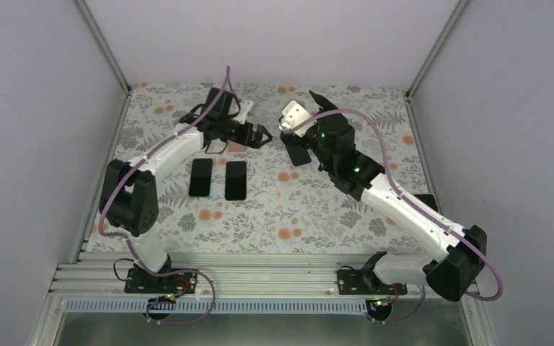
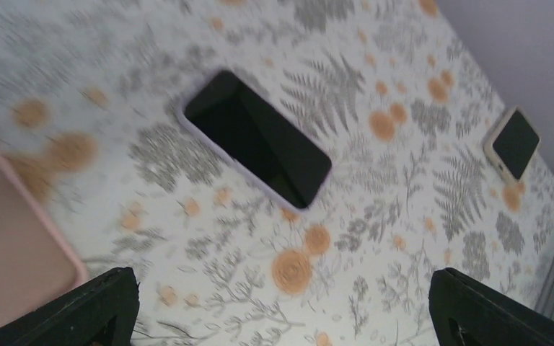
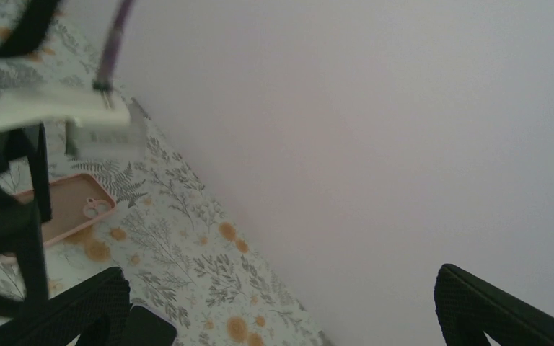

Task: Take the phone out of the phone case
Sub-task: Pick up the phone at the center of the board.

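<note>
With the left gripper and right gripper both spread wide and empty, the approach is judged in hand, and a grasp is called for next on the cased phone lying mid-frame in the left wrist view.

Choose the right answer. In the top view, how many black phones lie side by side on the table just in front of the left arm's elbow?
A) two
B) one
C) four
A: one black phone and a second black phone lie parallel there on the floral table, with a gap between them.
</note>
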Robot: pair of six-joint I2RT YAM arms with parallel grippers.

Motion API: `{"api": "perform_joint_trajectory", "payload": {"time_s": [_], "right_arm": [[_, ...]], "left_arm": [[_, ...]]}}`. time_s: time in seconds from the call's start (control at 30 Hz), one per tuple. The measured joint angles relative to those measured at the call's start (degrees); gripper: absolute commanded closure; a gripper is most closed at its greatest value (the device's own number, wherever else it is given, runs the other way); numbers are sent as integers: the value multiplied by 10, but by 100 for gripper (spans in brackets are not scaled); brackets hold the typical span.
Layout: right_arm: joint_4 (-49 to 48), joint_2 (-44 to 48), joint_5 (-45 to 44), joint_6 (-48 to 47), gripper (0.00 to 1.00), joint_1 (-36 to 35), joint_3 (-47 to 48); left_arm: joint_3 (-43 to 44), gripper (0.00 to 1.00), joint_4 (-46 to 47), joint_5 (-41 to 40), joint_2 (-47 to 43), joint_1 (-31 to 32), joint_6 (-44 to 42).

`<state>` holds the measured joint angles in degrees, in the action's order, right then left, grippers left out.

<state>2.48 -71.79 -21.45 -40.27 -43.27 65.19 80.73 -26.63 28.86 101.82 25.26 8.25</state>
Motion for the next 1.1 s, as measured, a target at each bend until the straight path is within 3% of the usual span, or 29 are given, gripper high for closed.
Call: {"api": "perform_joint_trajectory", "payload": {"time_s": [0.27,0.53,1.1], "right_arm": [[31,2,49,83,1,53,5],[79,-56,110,164,1,94,33],[232,-307,236,292,1,177,123]], "left_arm": [[-31,0,26,-47,-110,-77,5],[-88,0,47,-95,-217,-87,3],[-124,0,69,-102,-266,-129,12]]}}
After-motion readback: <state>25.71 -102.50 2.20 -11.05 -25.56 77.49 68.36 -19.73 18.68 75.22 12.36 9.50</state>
